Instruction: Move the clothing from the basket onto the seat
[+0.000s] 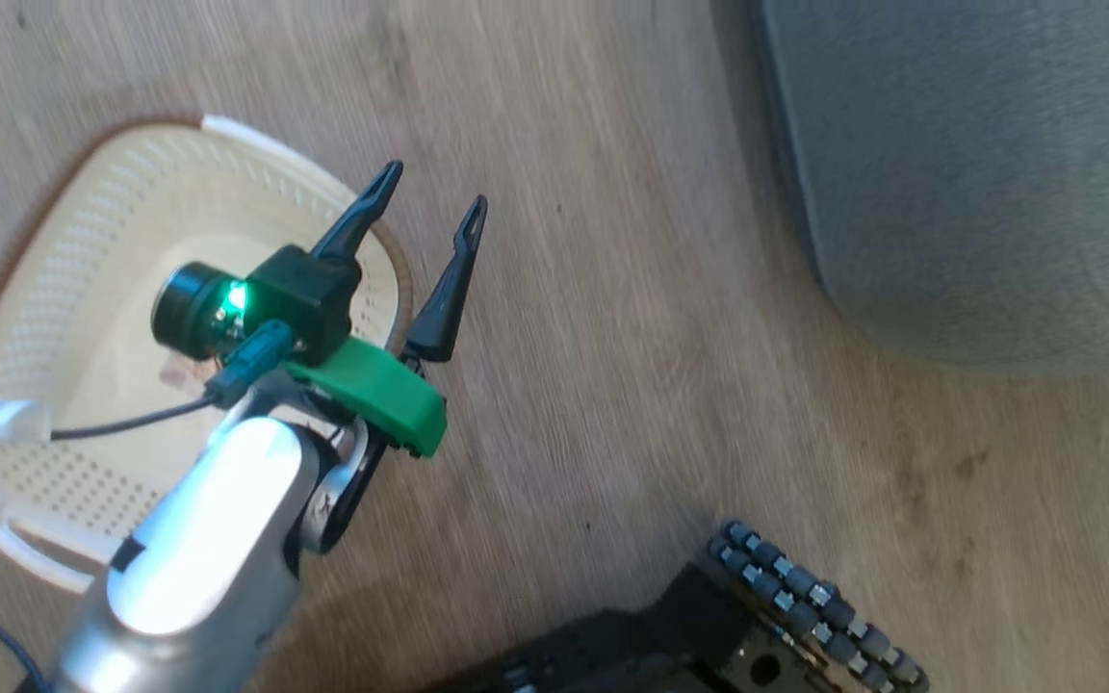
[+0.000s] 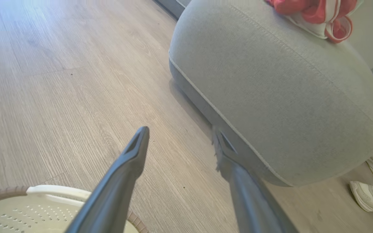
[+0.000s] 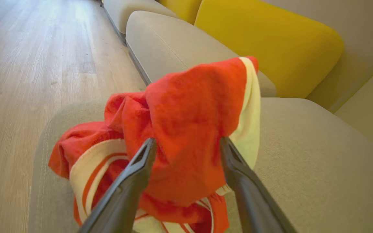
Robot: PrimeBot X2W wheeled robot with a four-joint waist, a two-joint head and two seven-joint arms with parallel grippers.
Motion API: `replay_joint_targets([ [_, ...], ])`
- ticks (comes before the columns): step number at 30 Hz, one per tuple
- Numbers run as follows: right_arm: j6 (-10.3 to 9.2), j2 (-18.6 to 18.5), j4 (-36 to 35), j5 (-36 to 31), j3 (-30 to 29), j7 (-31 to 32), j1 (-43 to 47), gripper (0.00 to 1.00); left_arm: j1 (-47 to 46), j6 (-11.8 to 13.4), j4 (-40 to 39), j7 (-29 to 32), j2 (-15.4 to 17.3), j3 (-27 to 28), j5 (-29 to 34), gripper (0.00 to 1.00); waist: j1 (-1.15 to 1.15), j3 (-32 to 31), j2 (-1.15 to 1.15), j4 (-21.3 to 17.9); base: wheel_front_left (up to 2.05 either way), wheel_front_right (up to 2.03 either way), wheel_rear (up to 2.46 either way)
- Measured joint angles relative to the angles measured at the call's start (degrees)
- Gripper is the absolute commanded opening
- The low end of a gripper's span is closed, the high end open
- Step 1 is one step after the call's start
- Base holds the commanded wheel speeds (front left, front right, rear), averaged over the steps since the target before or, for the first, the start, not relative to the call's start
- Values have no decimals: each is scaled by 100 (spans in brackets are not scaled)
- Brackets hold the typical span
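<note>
The right end effector (image 3: 187, 141) stands with fingers spread wide, the red clothing (image 3: 186, 123) heaped on the seat (image 3: 303, 155) just ahead, between them. The left end effector (image 1: 434, 188), also spread wide, hovers above the rim of the basket (image 1: 83, 250).

Pale grey-brown wood-look planks cover the floor (image 1: 651, 318), their grain running lengthwise, with a few small dark specks on them. In the right wrist view bright light washes over the far boards, and in the left wrist view a cool sheen lies on those at the top left. Along the floor's edge runs a low sofa: a beige cushion (image 3: 167, 42) with a stitched seam, and behind it a plump yellow back cushion (image 3: 264, 42). A pair of white sneakers (image 2: 369, 197) lies on the floor.
</note>
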Motion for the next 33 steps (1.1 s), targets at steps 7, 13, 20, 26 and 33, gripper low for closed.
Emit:
replay_joint_targets([
  [7,0,-31,-898,300,869,-74,1161,100,514,35,366,-327,-159,69,-348,100,0,-827,0,-20,0,0,0],
  [13,0,90,-1883,386,1187,-115,2248,100,1051,47,639,-506,-359,245,-580,100,0,-1703,0,87,0,0,0],
  [20,0,590,-3073,368,1025,-130,3834,100,1660,120,751,-583,-528,597,-636,100,-1,-2579,1,509,0,0,0],
  [26,0,1330,-4275,-240,683,-130,5242,100,2209,149,528,-595,-762,1146,-320,100,-1,-3183,0,1145,0,0,0],
  [33,0,2016,-4406,-667,808,-130,6064,100,2695,32,535,-595,-965,1608,16,100,-1,-3722,0,1629,0,0,0],
])
